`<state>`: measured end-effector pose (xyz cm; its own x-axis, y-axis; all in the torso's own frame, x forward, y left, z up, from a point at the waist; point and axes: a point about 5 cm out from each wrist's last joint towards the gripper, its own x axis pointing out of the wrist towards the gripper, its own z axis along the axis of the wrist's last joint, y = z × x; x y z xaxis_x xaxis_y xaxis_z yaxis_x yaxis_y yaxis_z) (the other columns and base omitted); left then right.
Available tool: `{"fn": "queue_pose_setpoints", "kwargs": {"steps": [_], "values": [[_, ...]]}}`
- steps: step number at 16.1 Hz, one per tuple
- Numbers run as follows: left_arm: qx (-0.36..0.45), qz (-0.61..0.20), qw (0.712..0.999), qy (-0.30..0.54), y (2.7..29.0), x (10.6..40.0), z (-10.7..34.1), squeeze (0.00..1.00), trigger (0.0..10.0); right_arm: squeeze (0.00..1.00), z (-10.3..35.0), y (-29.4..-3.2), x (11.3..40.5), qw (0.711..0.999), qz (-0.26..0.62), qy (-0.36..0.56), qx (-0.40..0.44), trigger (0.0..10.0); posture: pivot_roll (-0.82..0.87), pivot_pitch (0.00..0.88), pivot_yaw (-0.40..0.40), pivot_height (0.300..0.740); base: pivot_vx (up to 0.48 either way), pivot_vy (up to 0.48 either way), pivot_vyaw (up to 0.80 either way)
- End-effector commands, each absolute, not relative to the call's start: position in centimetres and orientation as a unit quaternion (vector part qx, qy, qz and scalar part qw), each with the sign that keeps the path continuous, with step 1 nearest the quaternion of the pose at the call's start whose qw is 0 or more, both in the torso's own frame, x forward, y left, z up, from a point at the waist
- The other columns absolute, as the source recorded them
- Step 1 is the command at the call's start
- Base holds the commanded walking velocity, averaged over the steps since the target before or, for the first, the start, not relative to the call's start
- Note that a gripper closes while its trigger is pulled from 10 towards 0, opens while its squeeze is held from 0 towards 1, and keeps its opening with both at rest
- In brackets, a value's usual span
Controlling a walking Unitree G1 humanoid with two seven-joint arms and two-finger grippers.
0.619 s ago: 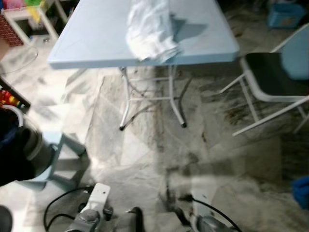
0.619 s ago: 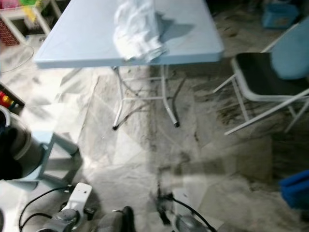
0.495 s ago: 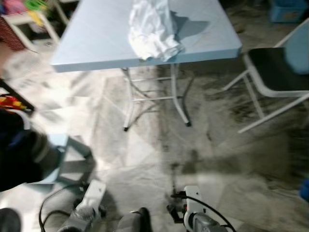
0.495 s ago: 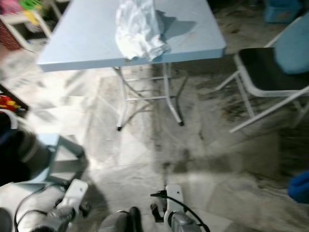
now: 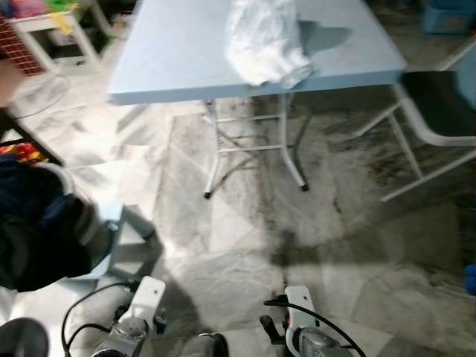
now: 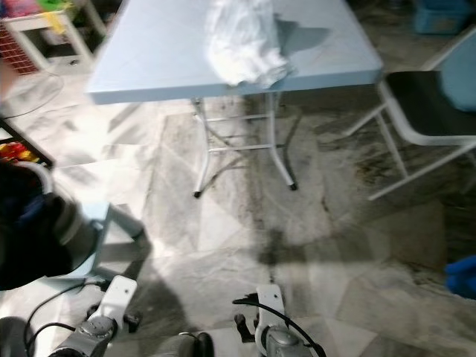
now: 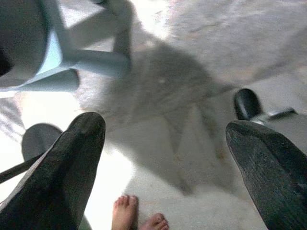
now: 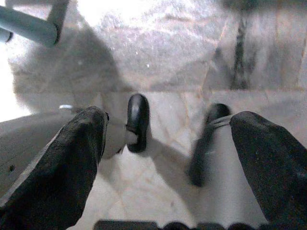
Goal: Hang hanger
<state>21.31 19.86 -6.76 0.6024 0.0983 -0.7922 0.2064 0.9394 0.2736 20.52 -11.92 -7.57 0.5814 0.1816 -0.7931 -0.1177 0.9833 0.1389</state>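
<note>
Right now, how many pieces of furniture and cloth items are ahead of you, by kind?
Light blue folding table: 1
Crumpled white cloth on the table: 1
White-framed chair with dark seat: 1
Light blue stool: 1
White side table: 1
Bundle of dark clothes: 1
Total: 6

Folding chair (image 5: 439, 111): black seat and white frame, cut by the right edge.
Blue object (image 6: 462, 277): cropped, unidentifiable.
Dark bundle (image 5: 37, 230): blurred, left.
Bare toes (image 7: 136, 218): cropped.

No readable text, label, brand, number or sign anywhere. Nothing printed on the blue tabletop (image 5: 186, 52), the white cloth (image 5: 264, 41) lying on it, the chair (image 6: 431, 111) or the marble floor (image 5: 245, 230); everything softened by blur.
</note>
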Motion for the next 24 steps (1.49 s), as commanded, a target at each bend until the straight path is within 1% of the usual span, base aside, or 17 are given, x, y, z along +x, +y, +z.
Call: {"fn": "queue_pose_setpoints", "kwargs": {"steps": [1, 2, 4, 5, 6, 7, 8, 10, 11, 12, 13, 14, 17, 18, 20, 24], "values": [[0.168, -0.035, 0.874, 0.455, 19.5, 20.4, -7.3, 0.00, 10.0, 0.00, -8.1, -12.6, 19.6, 0.885, 0.075, 0.459, 0.033, 10.0, -0.05, 0.199, 0.064, 0.740, 0.000, 0.480, 0.00], [0.180, -0.062, 0.880, 0.435, 19.2, 20.8, -7.1, 0.00, 10.0, 0.00, -7.9, -12.7, 19.8, 0.892, 0.077, 0.443, 0.032, 10.0, -0.04, 0.203, 0.053, 0.740, 0.000, 0.480, 0.00], [0.161, -0.042, 0.895, 0.413, 19.0, 20.9, -6.9, 0.00, 10.0, 0.00, -7.7, -12.8, 20.0, 0.901, 0.063, 0.425, 0.057, 10.0, -0.02, 0.209, 0.036, 0.740, 0.000, 0.480, 0.00], [0.155, -0.041, 0.911, 0.380, 18.7, 21.3, -6.6, 0.00, 10.0, 0.00, -6.9, -14.0, 21.1, 0.918, 0.070, 0.388, 0.049, 10.0, -0.01, 0.215, 0.019, 0.740, 0.000, 0.480, 0.00], [0.148, -0.037, 0.917, 0.369, 18.6, 21.4, -6.4, 0.00, 10.0, 0.00, -5.6, -15.7, 22.8, 0.936, 0.078, 0.339, 0.049, 10.0, -0.01, 0.216, 0.016, 0.740, 0.000, 0.480, 0.00], [0.125, -0.030, 0.926, 0.356, 18.4, 21.5, -6.3, 0.00, 10.0, 0.00, -4.3, -16.7, 23.9, 0.950, 0.088, 0.296, 0.036, 10.0, 0.01, 0.219, 0.009, 0.740, 0.000, 0.480, 0.00], [0.133, -0.024, 0.936, 0.324, 18.3, 21.8, -5.8, 0.00, 10.0, 0.00, -3.1, -17.1, 25.0, 0.961, 0.096, 0.259, 0.025, 10.0, 0.01, 0.221, 0.002, 0.740, 0.000, 0.480, 0.00], [0.150, -0.023, 0.945, 0.290, 18.2, 22.2, -5.3, 0.00, 10.0, 0.00, -1.5, -17.3, 26.4, 0.973, 0.091, 0.210, 0.032, 10.0, 0.02, 0.223, -0.004, 0.740, 0.000, 0.480, 0.00], [0.153, -0.021, 0.955, 0.252, 18.1, 23.2, -4.4, 0.00, 10.0, 0.00, -0.7, -17.2, 27.0, 0.977, 0.094, 0.187, 0.034, 10.0, 0.02, 0.224, -0.005, 0.740, 0.000, 0.480, 0.00], [0.148, -0.026, 0.985, 0.091, 17.4, 27.2, 1.1, 0.00, 10.0, 0.00, 0.8, -17.1, 27.9, 0.984, 0.099, 0.141, 0.044, 10.0, 0.02, 0.226, -0.006, 0.740, 0.000, 0.480, 0.00], [0.147, -0.029, 0.987, 0.052, 17.2, 27.9, 2.7, 0.00, 10.0, 0.00, 1.4, -17.0, 28.1, 0.986, 0.103, 0.123, 0.044, 10.0, 0.02, 0.228, -0.007, 0.740, 0.000, 0.000, 0.00], [0.128, -0.052, 0.990, -0.004, 16.4, 28.1, 4.5, 0.00, 10.0, 0.00, 3.8, -16.6, 28.5, 0.990, 0.111, 0.064, 0.050, 10.0, 0.02, 0.231, -0.004, 0.740, 0.000, 0.000, 0.00], [0.128, -0.056, 0.990, -0.032, 16.1, 28.3, 5.5, 0.00, 10.0, 0.00, 4.9, -16.0, 28.4, 0.991, 0.110, 0.036, 0.060, 10.0, 0.02, 0.223, 0.009, 0.740, 0.000, 0.000, 0.00], [0.124, -0.056, 0.989, -0.050, 16.0, 28.5, 6.9, 0.00, 10.0, 0.00, 5.3, -15.4, 28.1, 0.991, 0.110, 0.029, 0.071, 10.0, 0.01, 0.222, 0.013, 0.740, 0.000, 0.000, 0.00], [0.107, -0.059, 0.990, -0.063, 15.7, 28.7, 8.2, 0.00, 10.0, 0.00, 5.8, -15.0, 28.0, 0.991, 0.112, 0.019, 0.073, 10.0, 0.01, 0.232, 0.016, 0.740, 0.000, 0.000, 0.00], [0.093, -0.059, 0.991, -0.078, 15.0, 28.9, 9.4, 0.00, 10.0, 0.00, 6.9, -15.1, 27.8, 0.992, 0.102, 0.004, 0.068, 10.0, 0.02, 0.241, 0.013, 0.740, 0.000, 0.000, 0.00]]}}
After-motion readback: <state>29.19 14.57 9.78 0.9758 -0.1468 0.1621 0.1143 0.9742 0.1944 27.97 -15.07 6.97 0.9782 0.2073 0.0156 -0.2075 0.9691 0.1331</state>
